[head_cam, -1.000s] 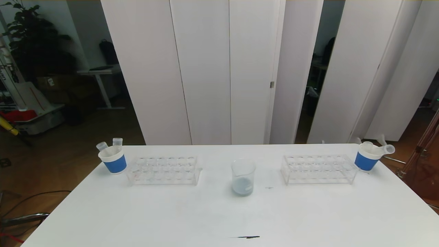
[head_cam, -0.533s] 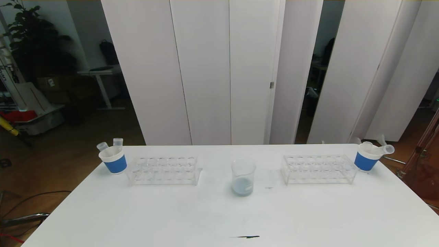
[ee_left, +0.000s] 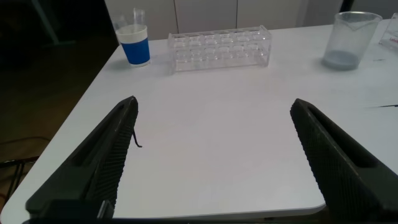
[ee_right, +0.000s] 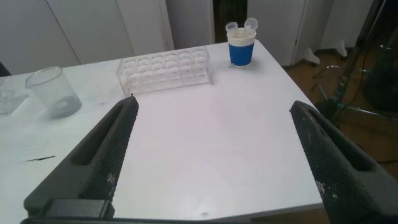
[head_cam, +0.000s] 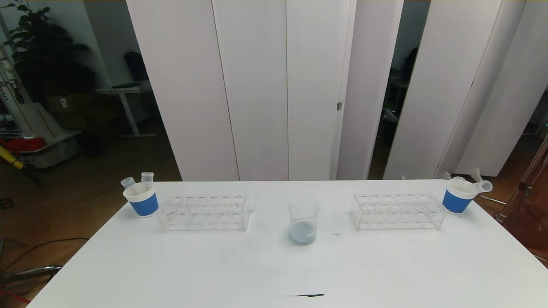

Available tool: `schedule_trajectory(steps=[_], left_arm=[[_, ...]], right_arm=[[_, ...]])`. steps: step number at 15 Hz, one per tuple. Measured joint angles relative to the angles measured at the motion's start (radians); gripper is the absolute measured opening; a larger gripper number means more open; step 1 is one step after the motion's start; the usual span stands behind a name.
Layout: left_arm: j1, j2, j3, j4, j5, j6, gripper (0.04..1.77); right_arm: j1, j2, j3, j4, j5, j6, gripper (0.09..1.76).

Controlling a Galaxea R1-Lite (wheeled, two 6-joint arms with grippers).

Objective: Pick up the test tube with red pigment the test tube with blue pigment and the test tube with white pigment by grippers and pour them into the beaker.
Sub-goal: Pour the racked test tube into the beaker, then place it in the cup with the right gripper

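Only blurry tubes (head_cam: 147, 179) in cup (head_cam: 143, 205), contents indiscernible.

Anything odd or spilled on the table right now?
No spill. Both racks are empty; the tubes lean loose in the paper cups. The beaker holds pale bluish-grey contents. A dark streak marks the table's near edge.

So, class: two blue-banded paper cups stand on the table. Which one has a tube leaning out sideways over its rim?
The paper cup on the robot's right: one tube juts outward over its rim. The left cup's tubes stand nearly upright.
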Motion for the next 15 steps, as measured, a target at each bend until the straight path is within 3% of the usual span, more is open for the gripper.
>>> schedule_trajectory(steps=[6,8,15], left_arm=[[0.000,0.000,0.000,0.000,0.000,0.000,1.75],[0.000,0.000,0.000,0.000,0.000,0.000,1.75],[0.000,0.000,0.000,0.000,0.000,0.000,1.75]], right_arm=[[-0.004,-0.133,0.201,-0.018,0.046,-0.083,1.75],[-0.005,-0.141,0.224,-0.014,0.102,-0.111,1.75],[-0.004,-0.145,0.234,-0.017,0.111,-0.120,1.75]])
